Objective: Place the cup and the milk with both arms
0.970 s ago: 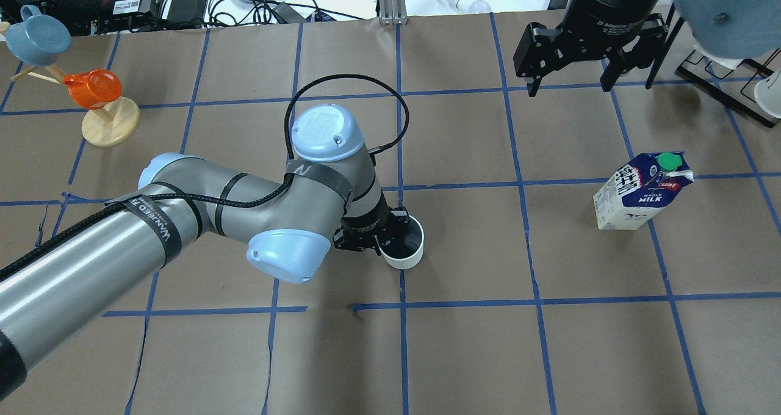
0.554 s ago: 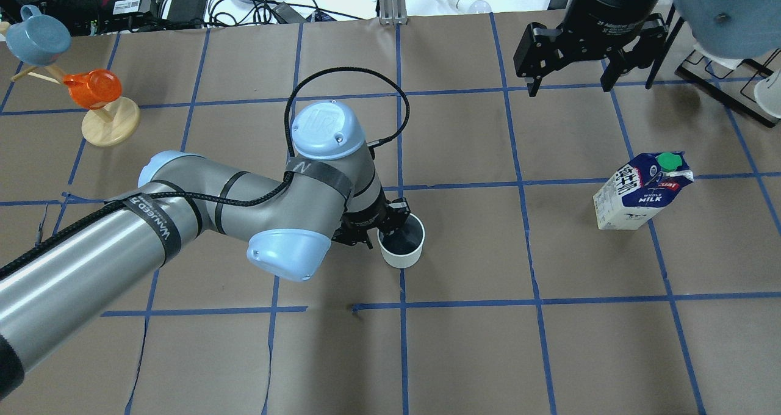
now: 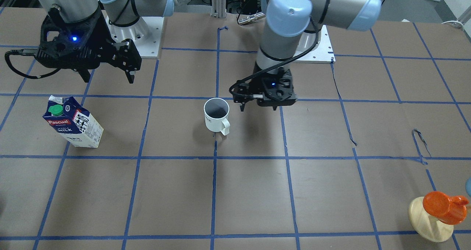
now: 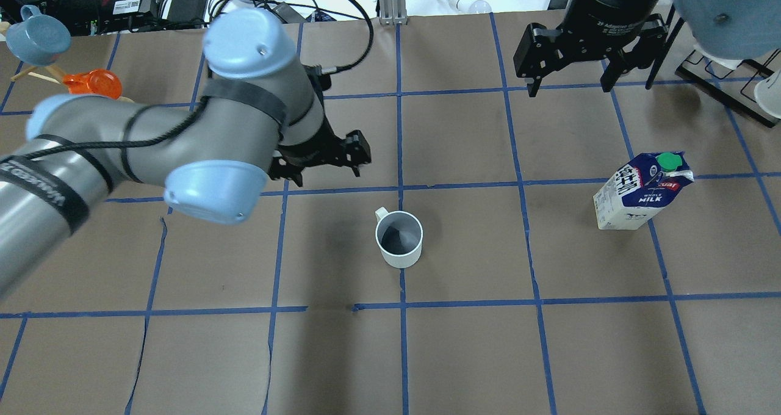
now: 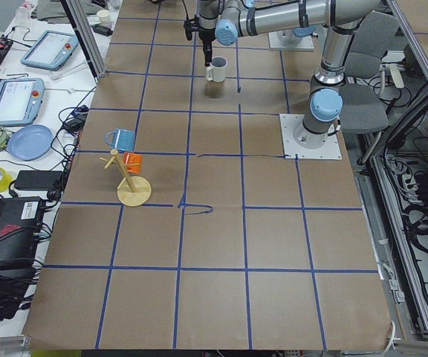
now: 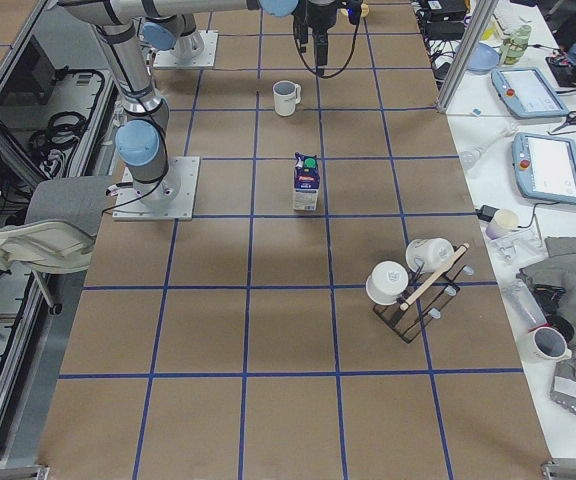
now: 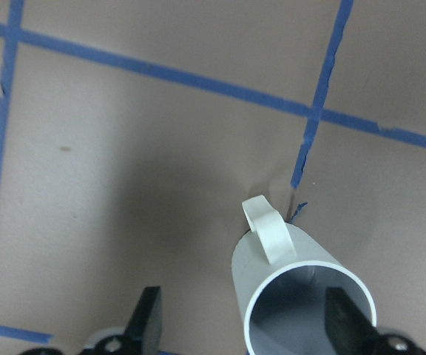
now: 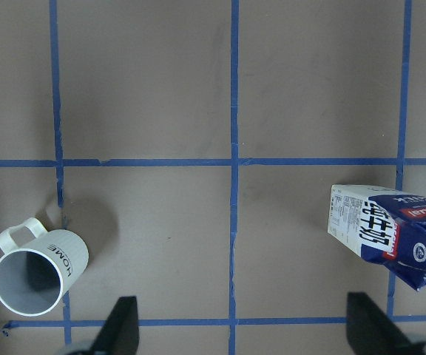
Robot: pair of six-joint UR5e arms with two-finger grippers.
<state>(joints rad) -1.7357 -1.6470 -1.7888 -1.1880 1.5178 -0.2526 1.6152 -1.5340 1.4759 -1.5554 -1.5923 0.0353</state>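
Table papered brown, blue-taped grid; left fingers and right fingers spread, empty.

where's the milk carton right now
In the overhead view the milk stands upright on the right side of the table, far right of the cup, with the open right hand hanging apart from it toward the top of the frame.
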